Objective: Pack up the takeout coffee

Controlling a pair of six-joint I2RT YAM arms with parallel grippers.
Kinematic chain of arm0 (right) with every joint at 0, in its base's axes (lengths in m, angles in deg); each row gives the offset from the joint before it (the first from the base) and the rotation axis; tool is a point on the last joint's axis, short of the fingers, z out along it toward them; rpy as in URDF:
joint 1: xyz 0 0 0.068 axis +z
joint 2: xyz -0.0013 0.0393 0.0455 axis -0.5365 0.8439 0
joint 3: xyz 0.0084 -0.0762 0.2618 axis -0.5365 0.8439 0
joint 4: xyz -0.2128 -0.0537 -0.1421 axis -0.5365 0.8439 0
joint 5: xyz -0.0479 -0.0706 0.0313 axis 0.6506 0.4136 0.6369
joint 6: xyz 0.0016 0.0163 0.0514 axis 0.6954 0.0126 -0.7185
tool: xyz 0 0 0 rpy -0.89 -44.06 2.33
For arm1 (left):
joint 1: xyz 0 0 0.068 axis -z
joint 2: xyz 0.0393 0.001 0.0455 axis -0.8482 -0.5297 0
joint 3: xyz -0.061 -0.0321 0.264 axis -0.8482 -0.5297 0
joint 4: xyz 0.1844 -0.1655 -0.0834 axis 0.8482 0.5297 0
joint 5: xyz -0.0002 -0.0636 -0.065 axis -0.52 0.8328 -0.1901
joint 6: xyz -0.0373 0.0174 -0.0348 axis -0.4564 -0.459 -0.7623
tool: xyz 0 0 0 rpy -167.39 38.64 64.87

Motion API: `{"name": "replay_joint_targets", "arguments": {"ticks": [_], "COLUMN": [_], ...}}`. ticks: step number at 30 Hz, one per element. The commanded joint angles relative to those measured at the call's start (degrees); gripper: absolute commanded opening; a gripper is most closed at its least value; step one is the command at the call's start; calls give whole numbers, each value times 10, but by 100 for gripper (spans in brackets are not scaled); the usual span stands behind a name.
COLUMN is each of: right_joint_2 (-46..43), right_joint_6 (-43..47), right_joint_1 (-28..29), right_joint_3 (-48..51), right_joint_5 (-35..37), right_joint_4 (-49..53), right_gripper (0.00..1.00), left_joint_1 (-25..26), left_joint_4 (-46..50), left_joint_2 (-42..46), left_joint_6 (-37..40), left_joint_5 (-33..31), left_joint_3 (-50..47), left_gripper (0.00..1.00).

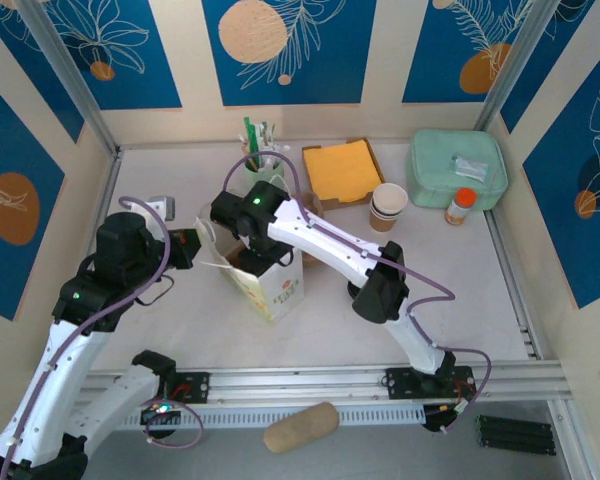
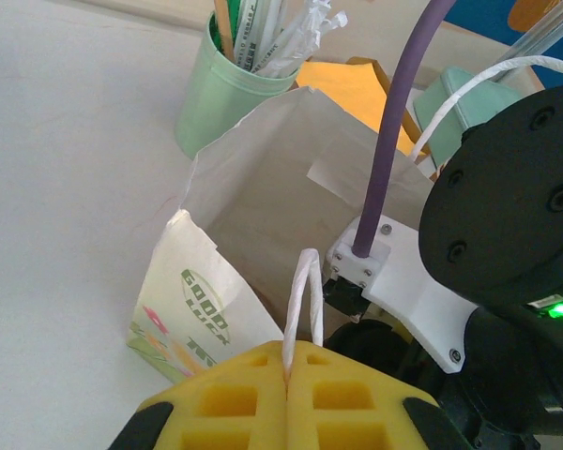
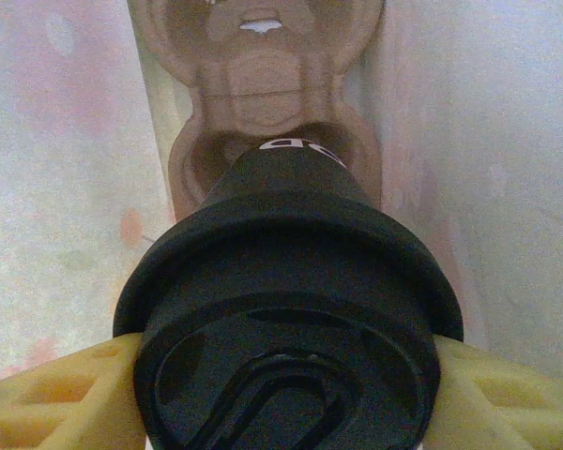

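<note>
Coffee: we had the takeout coffee [image 3: 286,309] inside the bag [image 1: 270,285], over the carrier [image 3: 263,84].
Right gripper [image 3: 281,398]: clamped around its lid.
Left gripper [image 2: 288,370]: pinched on the bag handle [image 2: 307,291].
Handling: looked light, squashy; we'd grip under the lid.

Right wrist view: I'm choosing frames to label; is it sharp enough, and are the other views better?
Right wrist: takeout coffee soft, close to lens; pulp carrier behind blurred, paper bag washed pale. Left wrist: crisp, bag print legible. Top external: even light, faint shadows.
</note>
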Motion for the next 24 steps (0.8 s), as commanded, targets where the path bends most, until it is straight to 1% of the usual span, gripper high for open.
{"name": "replay_joint_targets", "arguments": {"ticks": [1,24], "right_joint_2": [15,-8], "right_joint_6": [-13,-23], "right_joint_1": [1,-8], "right_joint_3": [-17,41], "right_joint_5": [15,18], "right_joint_4": [86,15], "right_gripper": [47,46], "left_joint_1": [2,2], "left_joint_4": [-6,-1], "left_joint_2": [5,3], "left_joint_6": [-1,-2], "left_joint_5": [-10,-12], "left_joint_3": [-4,-1], "left_gripper": [0,0]}}
